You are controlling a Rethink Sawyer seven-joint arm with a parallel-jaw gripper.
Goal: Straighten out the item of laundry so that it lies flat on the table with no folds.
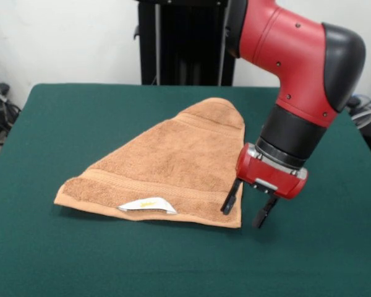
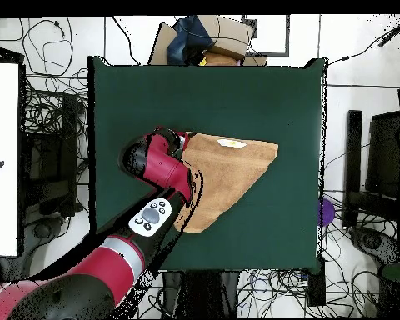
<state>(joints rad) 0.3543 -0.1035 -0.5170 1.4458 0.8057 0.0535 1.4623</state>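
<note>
We see the tan towel (image 1: 173, 164) lying folded into a rough triangle on the green tabletop (image 1: 62, 260), its white label (image 1: 147, 205) at the near edge. The gripper (image 1: 247, 207) hangs at the towel's right corner, fingers spread apart and seemingly grasping nothing, one finger over the cloth's edge.

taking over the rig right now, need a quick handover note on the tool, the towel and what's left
Tool: open, holding nothing, fingers pointing down at the front-view right corner of the towel, one finger over its edge, the other over bare felt.
Light-brown terry towel: on the dark green felt table, folded over into a rough triangle, white label at the front-view near edge.
Done: nothing visible yet; the towel is not flat.
Left: grip a folded corner, likely the one under the tool, pull it open and spread the towel flat with no folds.
</note>
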